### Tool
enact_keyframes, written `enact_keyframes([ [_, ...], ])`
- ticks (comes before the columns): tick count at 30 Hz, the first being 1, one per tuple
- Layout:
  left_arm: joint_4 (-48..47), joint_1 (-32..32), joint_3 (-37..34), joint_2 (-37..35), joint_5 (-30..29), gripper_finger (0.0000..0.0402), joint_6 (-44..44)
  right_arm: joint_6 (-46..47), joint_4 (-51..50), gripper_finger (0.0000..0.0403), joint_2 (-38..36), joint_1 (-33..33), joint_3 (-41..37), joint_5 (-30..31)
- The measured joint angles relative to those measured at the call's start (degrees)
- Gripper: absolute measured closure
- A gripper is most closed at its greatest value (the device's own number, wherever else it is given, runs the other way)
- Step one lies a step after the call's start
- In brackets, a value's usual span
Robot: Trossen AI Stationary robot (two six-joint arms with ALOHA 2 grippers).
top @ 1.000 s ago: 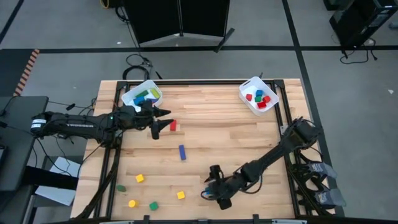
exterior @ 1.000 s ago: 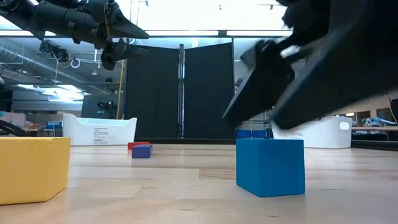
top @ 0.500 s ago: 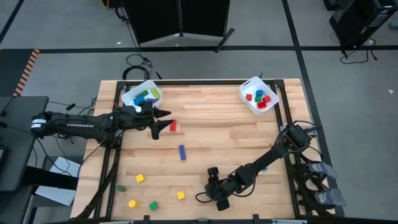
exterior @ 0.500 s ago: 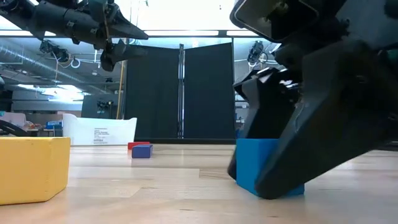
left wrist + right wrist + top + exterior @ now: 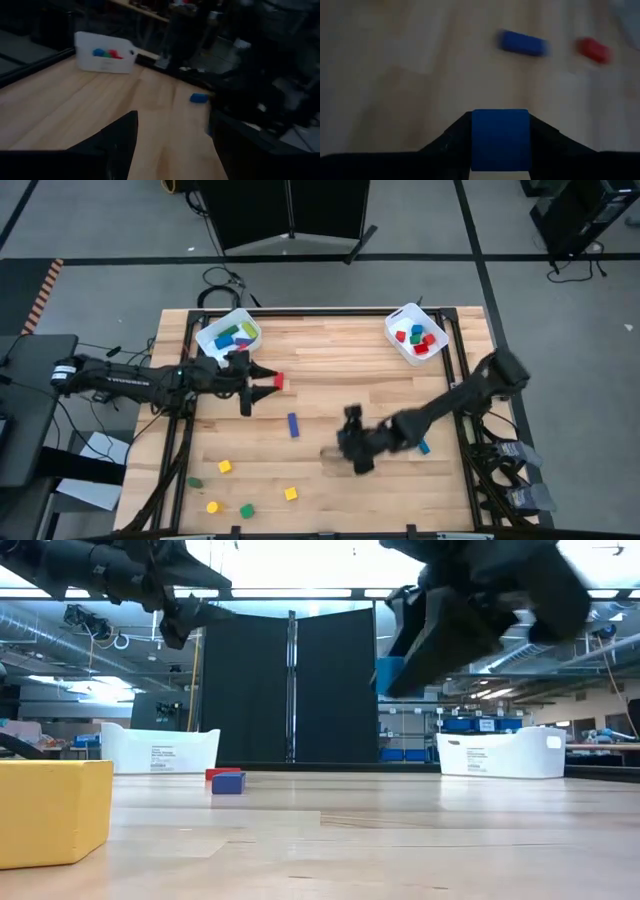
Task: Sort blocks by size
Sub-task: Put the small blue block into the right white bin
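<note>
Right gripper (image 5: 500, 142) clamped on blue cube (image 5: 500, 137), lifted mid-bench. Carry step; next, reach the right-corner bin (image 5: 405, 338). Left gripper (image 5: 262, 375) fingers apart, well above red block (image 5: 277, 382).

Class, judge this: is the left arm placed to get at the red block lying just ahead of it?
No: the left tool hangs open well above the red block, with bare table around it.

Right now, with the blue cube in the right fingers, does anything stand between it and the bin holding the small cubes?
Nothing visible does. The right gripper holds the blue cube lifted off the table; the wood between it and the far-right white bin is bare. The loose blue block lies off that line.
</note>
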Motion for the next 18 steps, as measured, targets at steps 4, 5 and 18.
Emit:
enact_keyframes([
  [4, 0.57, -4.4, 0.0, 0.05, -0.01, 0.0149, 1.84, 0.57, 1.91, 0.0262, -11.51, -7.32, -8.97, 3.98],
  [5, 0.59, -5.43, 0.0, 0.2, -0.01, 0.0149, 2.46, 1.59, 1.69, 0.0262, -14.12, -9.47, -11.72, 5.95],
  [18, -14.57, -11.52, 2.89, 0.94, -13.99, 0.0151, -6.38, 19.94, -3.23, 0.0262, -39.39, -37.93, -30.92, 19.28],
])
